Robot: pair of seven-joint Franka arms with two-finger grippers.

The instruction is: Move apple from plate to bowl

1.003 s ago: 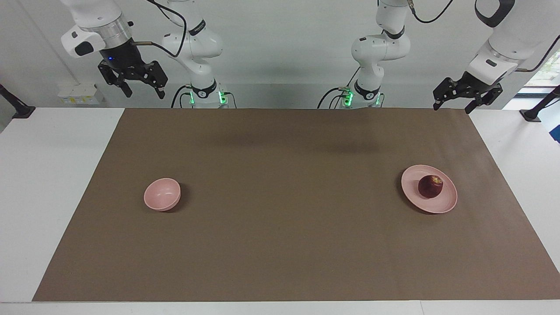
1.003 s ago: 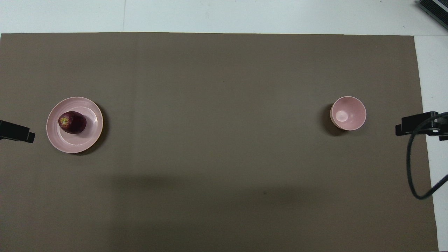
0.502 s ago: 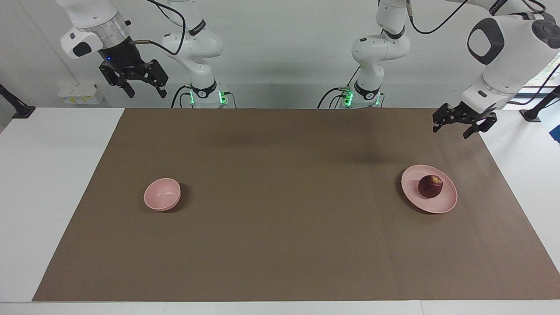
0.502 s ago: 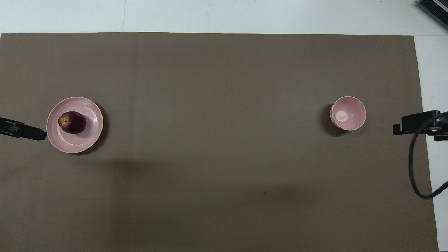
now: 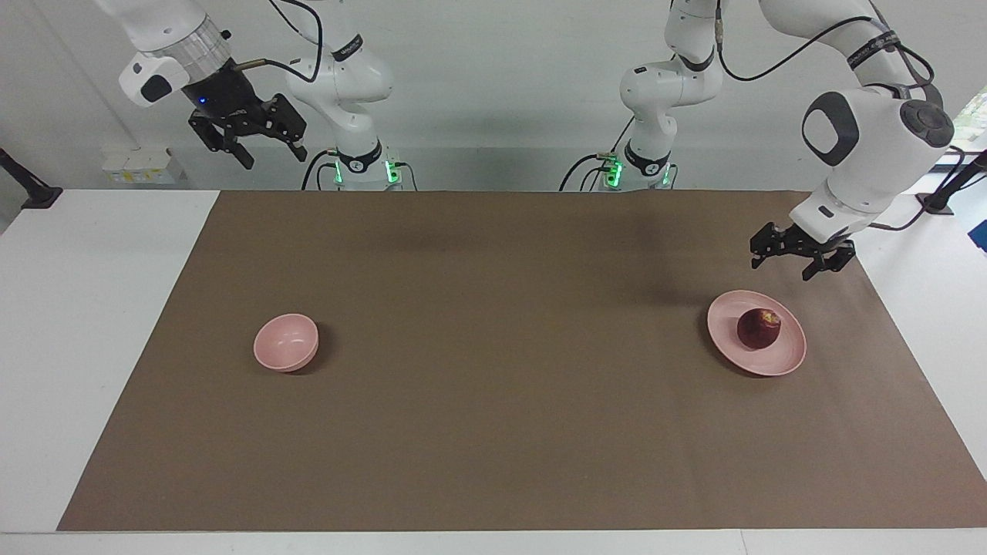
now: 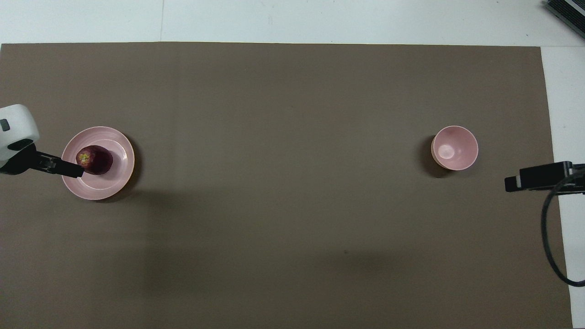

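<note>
You have a surface [image 5: 92, 308] covered by a brown mat [image 5: 493, 385]. On the mat the plate [image 5: 780, 359] lies toward the left arm's end, with the apple [image 5: 759, 328] resting on it. The bowl [image 5: 286, 342] stands well apart, toward the right arm's end. Your left gripper [image 5: 783, 264] hangs above the plate's robot-side edge, fingers spread, touching nothing. Your right gripper [image 5: 270, 156] waits high up near its base, fingers apart.

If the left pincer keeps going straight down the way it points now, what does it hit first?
Probably the plate, near the apple; the open left pincer hangs above them, though depth is hard to judge.
</note>
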